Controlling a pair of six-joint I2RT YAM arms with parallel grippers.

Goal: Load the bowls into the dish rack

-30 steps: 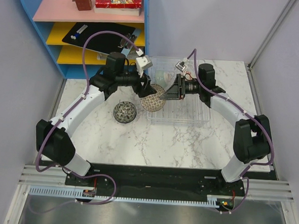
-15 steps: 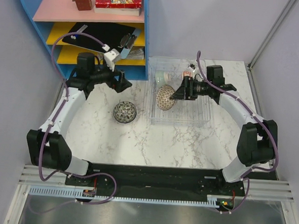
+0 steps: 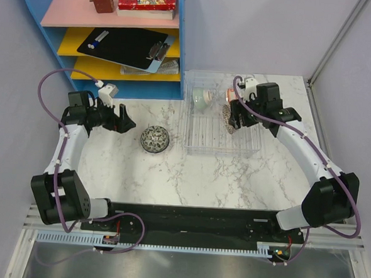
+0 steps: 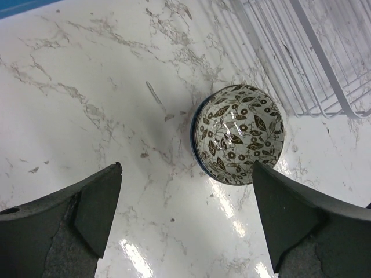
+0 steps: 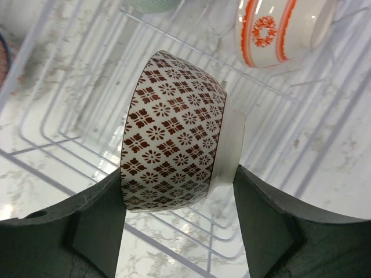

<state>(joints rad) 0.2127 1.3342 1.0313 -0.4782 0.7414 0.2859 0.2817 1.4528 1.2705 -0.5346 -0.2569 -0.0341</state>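
Over the dish rack (image 3: 236, 142), the brown-patterned bowl (image 5: 174, 133) now hangs on edge, clamped in your right jaws — handoff done, ready to slot. Your left jaws have let go and drawn back — wide open, empty, above the leafy bowl (image 4: 237, 134) on the desk (image 4: 87, 87).

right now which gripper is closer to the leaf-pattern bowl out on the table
Left. The left gripper hangs open just left of the leaf-pattern bowl, with a gap. The right gripper is across at the dish rack, shut on a red-patterned bowl.
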